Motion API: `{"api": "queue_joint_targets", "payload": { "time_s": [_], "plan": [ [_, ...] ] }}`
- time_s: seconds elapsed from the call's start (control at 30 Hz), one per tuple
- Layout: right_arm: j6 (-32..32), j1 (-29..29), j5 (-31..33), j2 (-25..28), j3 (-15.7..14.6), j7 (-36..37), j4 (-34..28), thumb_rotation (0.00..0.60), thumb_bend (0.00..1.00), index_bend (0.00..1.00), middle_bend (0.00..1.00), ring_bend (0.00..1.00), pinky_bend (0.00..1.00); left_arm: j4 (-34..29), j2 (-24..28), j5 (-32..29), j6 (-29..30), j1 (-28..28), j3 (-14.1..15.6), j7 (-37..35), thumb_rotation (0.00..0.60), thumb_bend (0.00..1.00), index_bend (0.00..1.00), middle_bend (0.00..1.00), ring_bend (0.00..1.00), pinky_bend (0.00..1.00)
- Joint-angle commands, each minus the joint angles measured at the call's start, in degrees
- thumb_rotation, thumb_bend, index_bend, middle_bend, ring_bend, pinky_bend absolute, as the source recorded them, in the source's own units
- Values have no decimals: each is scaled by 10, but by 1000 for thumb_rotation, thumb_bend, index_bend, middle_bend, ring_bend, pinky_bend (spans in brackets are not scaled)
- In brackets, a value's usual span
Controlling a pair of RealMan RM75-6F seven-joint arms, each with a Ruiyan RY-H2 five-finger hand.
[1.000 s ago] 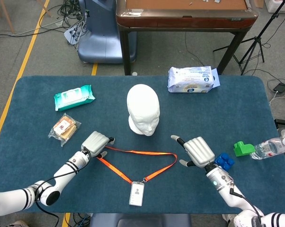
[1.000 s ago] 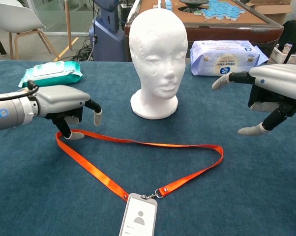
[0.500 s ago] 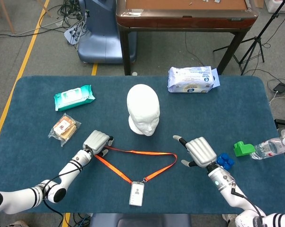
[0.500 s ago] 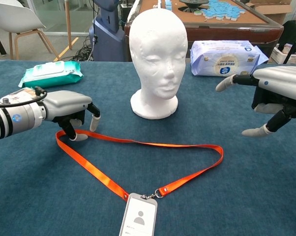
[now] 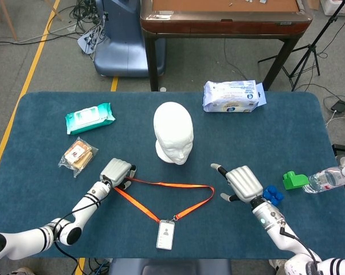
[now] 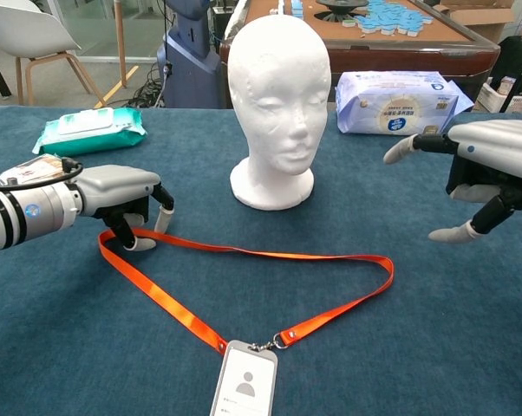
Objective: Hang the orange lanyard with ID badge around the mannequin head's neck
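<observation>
Under left hand (image 6: 114, 192): fingers curled down onto the corner of the flat orange fabric lanyard (image 6: 244, 254); an actual pinch I cannot tell.
Strap: limp, light, lies flat; probably best lifted at the two side bends.
Clear plastic ID badge (image 6: 244, 386): stiffer, hangs nearest the robot.
Right hand (image 6: 482, 165): spread, empty, hovering well right of the loop.
White foam mannequin head (image 6: 278, 104): upright beyond the strap, likely light and tippable.

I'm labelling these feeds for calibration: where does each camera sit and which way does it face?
Head view: high above the table, looking down; both forearms, left hand and right hand show.
Chest view: low, facing forward across the table at the mannequin head; both hands show.
Shared: mannequin head, orange lanyard, ID badge.
</observation>
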Motion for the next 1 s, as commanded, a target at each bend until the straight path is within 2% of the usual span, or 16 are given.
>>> {"api": "queue_joint_targets", "payload": {
  "time_s": [0.03,0.53,0.87,1.0],
  "plan": [
    [0,0,2,-1,0,-3,1,600,144,176,986,1000,1000,3,-2,4,2,1,-1,-5,600,284,543,1000,1000,1000],
    [-4,-5,23,2,-2,-30,-3,600,163,176,987,1000,1000,19,-18,5,-7,3,-10,-35,600,301,594,1000,1000,1000],
    [-36,11,62,-14,-3,-73,1,600,313,244,989,1000,1000,13,-12,9,-11,3,-11,-40,600,360,607,1000,1000,1000],
    [-47,23,84,-38,4,-92,14,600,321,284,995,1000,1000,9,-10,6,-15,3,-11,-38,600,360,598,1000,1000,1000]
  ]
}}
